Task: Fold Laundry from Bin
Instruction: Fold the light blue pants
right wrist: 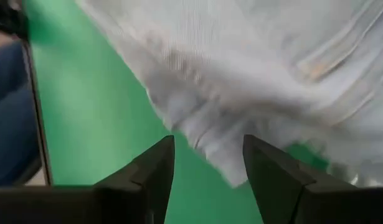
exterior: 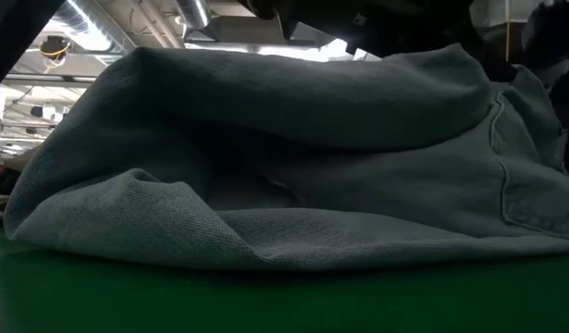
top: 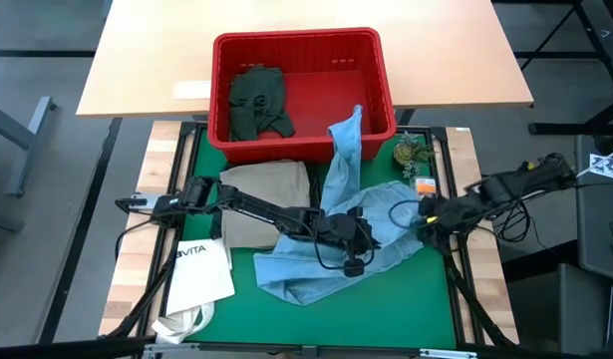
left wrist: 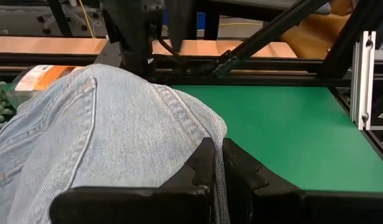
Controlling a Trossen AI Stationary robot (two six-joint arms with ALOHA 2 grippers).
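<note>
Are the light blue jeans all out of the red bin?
No. One leg of the jeans still hangs over the bin rim; the rest lies crumpled on the green mat.

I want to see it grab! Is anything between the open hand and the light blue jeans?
Nothing visible: the right hand is open just short of the light blue denim jeans, with only green mat between them.

- The light blue jeans (exterior: 293, 166) fill the low view, hiding the counter behind them.
- In the right wrist view the denim is blurred.
- Small objects (top: 414, 160) beside the bin (top: 386, 100) are too small to identify.
- The white tote bag (top: 196, 279) runs under the frame's lower rail.
</note>
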